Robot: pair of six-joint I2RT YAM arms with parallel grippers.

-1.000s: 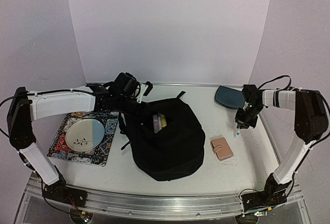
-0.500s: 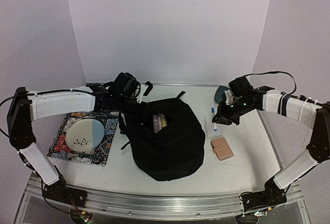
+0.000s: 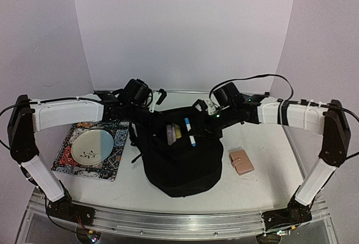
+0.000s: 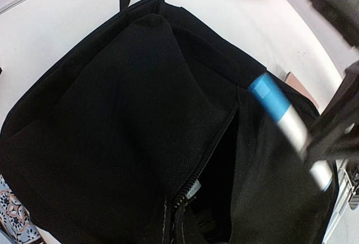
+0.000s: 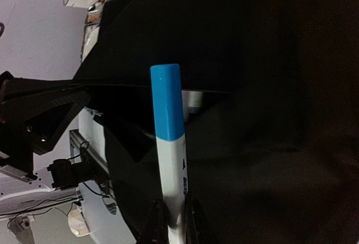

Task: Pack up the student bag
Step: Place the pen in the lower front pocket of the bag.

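Packing underway: left gripper (image 3: pixel 148 114) pinches the black soft fabric backpack (image 3: pixel 179 162) open, right gripper (image 5: pixel 173 221) grips a blue-capped white marker (image 5: pixel 169 143) above it, pink wallet (image 3: pixel 242 162) unpacked

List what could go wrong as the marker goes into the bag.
1. The marker is held near one end in the right claw; it may tilt or slip out.
2. The left claw seems to pinch the student bag at its rim; if that slips, the opening could sag shut.
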